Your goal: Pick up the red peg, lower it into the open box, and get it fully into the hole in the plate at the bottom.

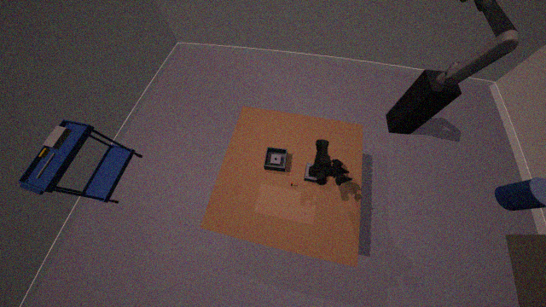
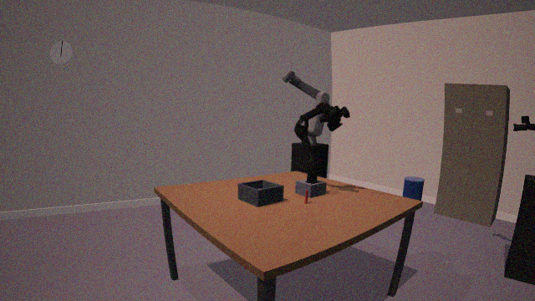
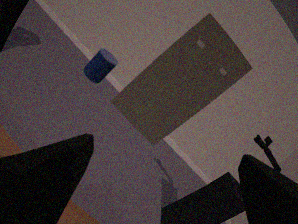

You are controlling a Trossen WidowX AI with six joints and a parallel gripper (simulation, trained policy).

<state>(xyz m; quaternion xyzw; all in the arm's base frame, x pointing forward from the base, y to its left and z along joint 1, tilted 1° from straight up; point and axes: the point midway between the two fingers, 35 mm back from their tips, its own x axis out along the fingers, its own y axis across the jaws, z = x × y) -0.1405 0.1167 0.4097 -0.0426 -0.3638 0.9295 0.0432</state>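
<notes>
The red peg [image 1: 292, 184] [image 2: 306, 197] stands upright on the table [image 1: 239, 205] [image 2: 234, 226], outside the box. The open dark box [image 1: 275, 168] [image 2: 259, 196] sits on the table beyond the peg; a light plate [image 1: 273, 162] with a dark hole shows at its bottom in the top view. My gripper [image 1: 350, 176] [image 2: 343, 120] [image 3: 168, 154] is open, with nothing between its fingers. It is raised high above the table, on the far side of the arm's base from the box, and points away from peg and box. The wrist view shows neither of them.
The arm stands on a grey block [image 1: 308, 171] [image 2: 310, 190] near the peg. Off the table are a second arm on a black pedestal [image 1: 418, 104] [image 2: 310, 156], a blue bin [image 1: 516, 196] [image 2: 414, 188] [image 3: 99, 67], a tall cabinet [image 2: 472, 155] [image 3: 182, 82] and a blue cart [image 1: 108, 172].
</notes>
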